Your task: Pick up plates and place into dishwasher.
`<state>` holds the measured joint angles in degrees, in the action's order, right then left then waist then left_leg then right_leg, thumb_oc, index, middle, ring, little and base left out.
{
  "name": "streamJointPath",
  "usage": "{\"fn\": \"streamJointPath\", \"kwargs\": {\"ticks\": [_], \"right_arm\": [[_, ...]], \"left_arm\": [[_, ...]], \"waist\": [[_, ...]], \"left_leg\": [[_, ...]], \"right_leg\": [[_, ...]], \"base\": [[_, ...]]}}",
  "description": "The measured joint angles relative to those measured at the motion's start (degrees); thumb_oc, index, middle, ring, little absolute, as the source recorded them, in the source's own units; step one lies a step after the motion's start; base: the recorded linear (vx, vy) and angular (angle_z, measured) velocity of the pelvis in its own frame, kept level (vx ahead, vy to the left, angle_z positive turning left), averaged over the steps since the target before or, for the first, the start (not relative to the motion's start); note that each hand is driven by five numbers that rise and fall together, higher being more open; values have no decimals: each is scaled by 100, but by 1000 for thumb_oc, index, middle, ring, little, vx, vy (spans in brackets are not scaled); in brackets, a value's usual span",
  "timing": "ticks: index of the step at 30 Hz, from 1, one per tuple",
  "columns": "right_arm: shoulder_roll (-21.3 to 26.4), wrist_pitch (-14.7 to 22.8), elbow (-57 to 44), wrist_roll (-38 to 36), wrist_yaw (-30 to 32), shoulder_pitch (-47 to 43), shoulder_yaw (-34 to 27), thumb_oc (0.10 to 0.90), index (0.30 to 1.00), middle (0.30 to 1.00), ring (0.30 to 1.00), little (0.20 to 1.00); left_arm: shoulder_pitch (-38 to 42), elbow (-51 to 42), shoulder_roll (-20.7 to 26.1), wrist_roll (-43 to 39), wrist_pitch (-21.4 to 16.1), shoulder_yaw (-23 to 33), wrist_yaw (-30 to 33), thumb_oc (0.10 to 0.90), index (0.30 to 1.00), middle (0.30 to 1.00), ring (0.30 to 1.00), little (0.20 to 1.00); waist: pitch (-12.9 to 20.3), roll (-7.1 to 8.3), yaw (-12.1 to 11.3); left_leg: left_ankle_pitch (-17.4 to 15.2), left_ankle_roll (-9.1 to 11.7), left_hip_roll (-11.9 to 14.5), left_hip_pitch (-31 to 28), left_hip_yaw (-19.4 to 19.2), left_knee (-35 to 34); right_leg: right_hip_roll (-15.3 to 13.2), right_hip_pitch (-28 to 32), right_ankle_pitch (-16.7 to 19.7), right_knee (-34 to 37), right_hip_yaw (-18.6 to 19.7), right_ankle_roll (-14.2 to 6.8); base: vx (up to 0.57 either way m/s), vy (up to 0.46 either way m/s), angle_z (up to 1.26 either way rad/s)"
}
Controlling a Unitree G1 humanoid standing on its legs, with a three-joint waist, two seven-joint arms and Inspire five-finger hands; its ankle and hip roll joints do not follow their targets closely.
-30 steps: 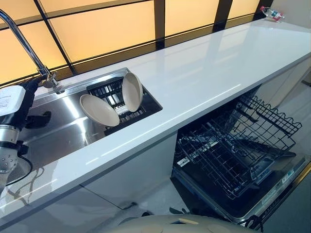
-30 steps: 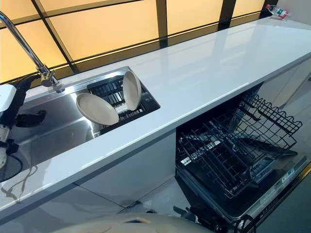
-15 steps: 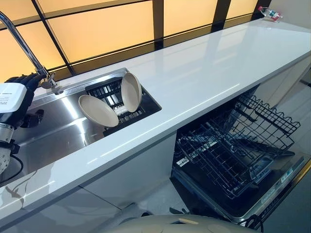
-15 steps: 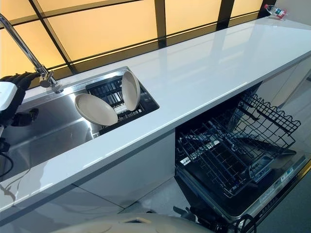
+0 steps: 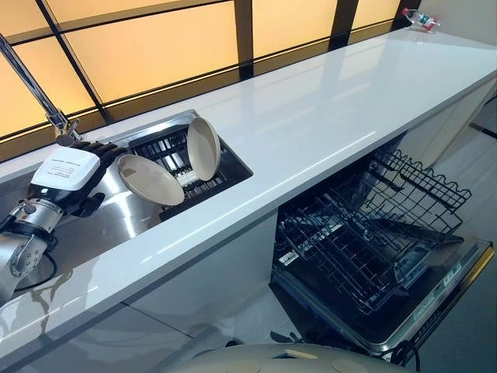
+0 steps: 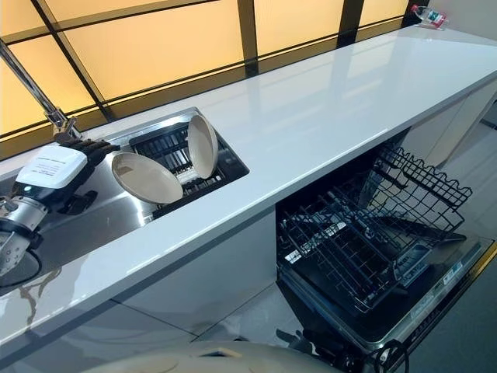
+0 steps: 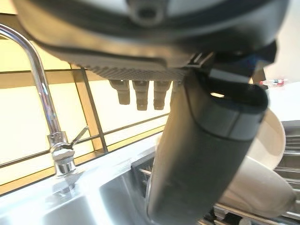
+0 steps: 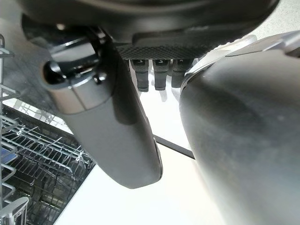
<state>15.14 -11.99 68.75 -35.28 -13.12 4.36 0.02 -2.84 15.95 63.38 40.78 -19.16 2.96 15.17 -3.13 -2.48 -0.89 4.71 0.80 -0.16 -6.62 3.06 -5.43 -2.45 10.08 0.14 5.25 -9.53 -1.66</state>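
two plates (image 5: 149, 179) leaned in the sink's rack (image 5: 180, 161). left hand (image 5: 74, 177), fingers relaxed and holding nothing, hovered just beside the sink-side plate. right hand (image 8: 112, 112) hung uncurled, holding nothing.

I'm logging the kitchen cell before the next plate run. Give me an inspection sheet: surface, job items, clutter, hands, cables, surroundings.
Surface: white countertop, bare along its length; steel sink set into it.
Job's things: two beige plates in the sink's dark rack, the near plate leaning, the far plate standing on edge. Dishwasher open, its wire rack pulled out, no plates in it.
Clutter: small item at the counter's far end, too small to identify.
Hands: left hand over the sink beside the near plate, fingers straight, holding nothing. Right hand beside the dishwasher, holding nothing.
Cables: a black one along the left arm, another by the dishwasher's lower front.
Surroundings: faucet behind the sink; amber window panels along the back.
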Motion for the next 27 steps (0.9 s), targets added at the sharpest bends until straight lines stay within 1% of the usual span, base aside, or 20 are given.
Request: {"fn": "streamJointPath", "kwargs": {"ticks": [2,6,9,15,20,27], "right_arm": [[0,-1,5,1,-3,0,-22,800,900,900,900,900],[0,0,4,4,-8,-16,-26,800,900,900,900,900],[0,1,3,2,-7,-20,-27,800,900,900,900,900],[0,5,30,0,-6,-40,-27,800,900,900,900,900],[0,2,29,1,-4,-53,-27,800,900,900,900,900],[0,3,31,2,-4,-56,-27,800,900,900,900,900]], "left_arm": [[120,0,5,197,4,-33,-93,800,900,900,900,900],[131,0,34,227,9,-103,-146,800,900,900,900,900],[187,0,40,429,9,-146,-216,800,900,900,900,900],[469,-1,50,451,-1,-494,-445,800,900,900,900,900],[596,-78,57,486,-16,-605,-567,800,900,900,900,900],[650,-225,277,664,-155,-772,-682,800,900,900,900,900]], "waist": [[0,0,6],[0,1,77],[0,0,108],[1,2,111],[1,3,140],[-3,3,148]], "left_leg": [[0,0,0,-4,-10,0],[0,0,0,-4,-27,-1],[0,0,2,-4,-53,-1],[-1,1,4,-3,-102,-1],[-1,1,5,-4,-117,-1],[-1,2,6,-5,-119,-1]], "right_leg": [[0,1,0,0,12,0],[2,-8,0,0,35,0],[5,-19,1,0,65,1],[7,-44,9,0,107,8],[7,-52,9,1,123,9],[7,-52,9,2,123,8]], "base": [[0,0,0],[3,1,-2],[9,1,-5],[6,-1,-3],[0,0,0],[0,0,0]]}}
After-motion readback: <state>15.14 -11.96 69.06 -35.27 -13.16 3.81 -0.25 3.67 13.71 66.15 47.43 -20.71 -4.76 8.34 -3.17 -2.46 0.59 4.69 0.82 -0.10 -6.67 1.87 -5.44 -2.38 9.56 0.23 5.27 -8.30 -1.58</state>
